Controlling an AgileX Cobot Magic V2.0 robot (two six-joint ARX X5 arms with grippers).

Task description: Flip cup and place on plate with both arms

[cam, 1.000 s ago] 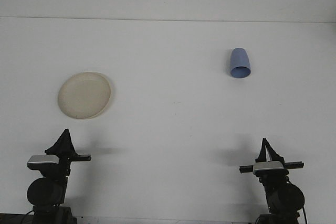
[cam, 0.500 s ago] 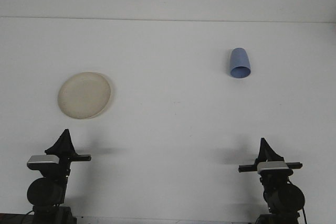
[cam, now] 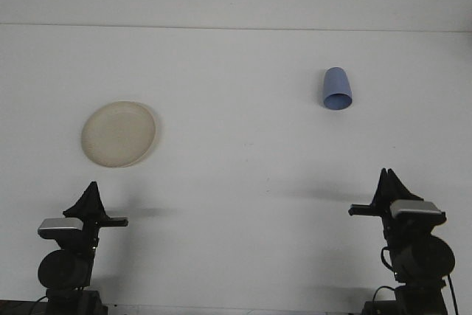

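Observation:
A blue cup (cam: 337, 88) rests on the white table at the back right, its wider end toward me and its narrow end away. At the middle left lies a cream round plate (cam: 119, 133) with nothing on it. My left gripper (cam: 91, 188) stands near the front edge, below the plate, fingers drawn together into a point. My right gripper (cam: 387, 176) is at the front right, well short of the cup and a little to its right. Its fingers are slightly parted and it holds nothing.
The white table (cam: 236, 182) runs back to a white wall; its far edge is a faint line at the top. Both arm bases and wrist cameras fill the bottom corners.
My right arm has risen and shifted to the right, its gripper tip now higher in the frame and closer to the cup. The left arm, cup and plate have not moved.

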